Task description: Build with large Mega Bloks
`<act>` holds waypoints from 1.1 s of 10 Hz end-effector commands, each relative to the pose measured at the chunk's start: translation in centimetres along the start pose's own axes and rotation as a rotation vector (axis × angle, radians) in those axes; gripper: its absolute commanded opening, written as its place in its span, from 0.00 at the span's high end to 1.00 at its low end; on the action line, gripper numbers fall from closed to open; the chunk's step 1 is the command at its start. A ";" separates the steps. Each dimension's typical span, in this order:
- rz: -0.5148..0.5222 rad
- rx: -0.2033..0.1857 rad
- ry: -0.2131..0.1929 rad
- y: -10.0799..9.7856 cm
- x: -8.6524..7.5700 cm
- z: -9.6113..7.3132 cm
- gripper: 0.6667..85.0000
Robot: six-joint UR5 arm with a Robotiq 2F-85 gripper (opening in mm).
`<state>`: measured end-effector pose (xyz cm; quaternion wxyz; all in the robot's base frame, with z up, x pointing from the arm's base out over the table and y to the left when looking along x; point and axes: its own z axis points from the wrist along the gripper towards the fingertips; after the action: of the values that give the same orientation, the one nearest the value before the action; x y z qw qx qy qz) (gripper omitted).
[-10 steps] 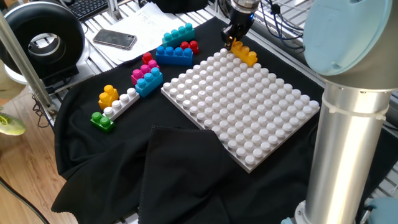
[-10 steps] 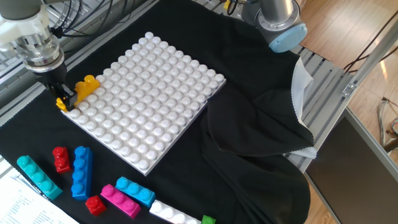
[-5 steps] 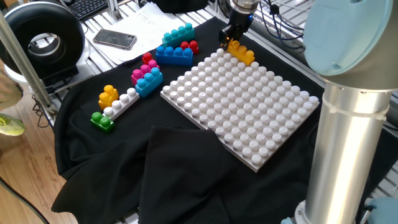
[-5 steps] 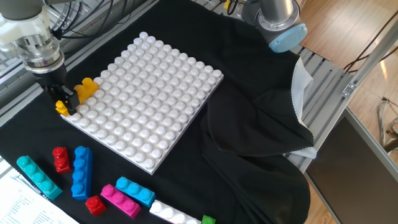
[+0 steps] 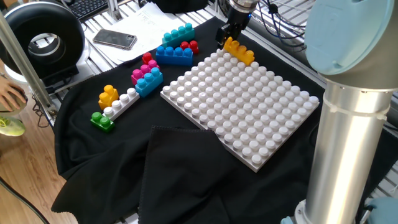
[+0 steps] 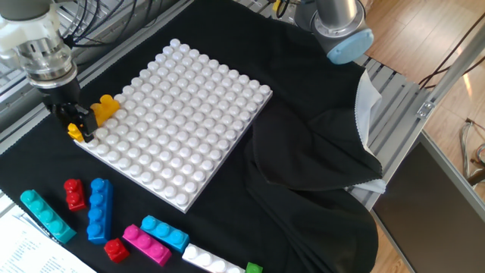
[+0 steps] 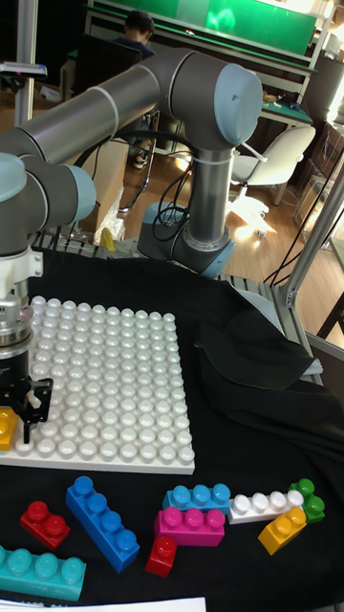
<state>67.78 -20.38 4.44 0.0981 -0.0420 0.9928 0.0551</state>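
My gripper (image 5: pixel 227 38) (image 6: pixel 76 123) (image 7: pixel 21 406) is open at one end of an orange-yellow Mega Blok (image 5: pixel 240 51) (image 6: pixel 101 111) (image 7: pixel 5 426), at the corner edge of the white studded baseplate (image 5: pixel 242 102) (image 6: pixel 182 125) (image 7: pixel 105 382). Loose Mega Bloks lie on the black cloth beside the plate: teal (image 5: pixel 177 33), blue (image 5: pixel 174 55), red (image 5: pixel 190 45), pink (image 5: pixel 143 72), light blue (image 5: pixel 151 83), orange-yellow (image 5: pixel 109 95), white (image 5: pixel 125 102) and green (image 5: pixel 102 121). The same group lies along the tall view's bottom, with the teal one (image 7: pixel 100 521) and a small red one (image 7: pixel 189 526) in front.
My arm's grey column (image 5: pixel 348 137) rises at the right. A rumpled fold of black cloth (image 5: pixel 180 168) lies in front of the plate. A phone (image 5: pixel 115 39) and a round black device (image 5: pixel 43 40) sit at the back left. A person's hand (image 5: pixel 9 94) shows at the left edge.
The gripper has lifted slightly from the orange-yellow Mega Blok, drifting toward the plate's outer edge. The baseplate shifted a little. A hand has come in at the left edge.
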 end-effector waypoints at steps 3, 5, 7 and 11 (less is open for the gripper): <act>-0.020 -0.008 0.009 0.9 -1.2 -3.3 0.29; 0.000 0.001 0.019 1.1 -1.1 -3.8 0.51; 0.012 0.035 0.042 0.2 -0.5 -3.9 0.86; 0.019 0.042 0.050 -0.2 -0.2 -3.8 0.94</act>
<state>67.36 -20.85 7.99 0.0751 -0.0393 0.9959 0.0328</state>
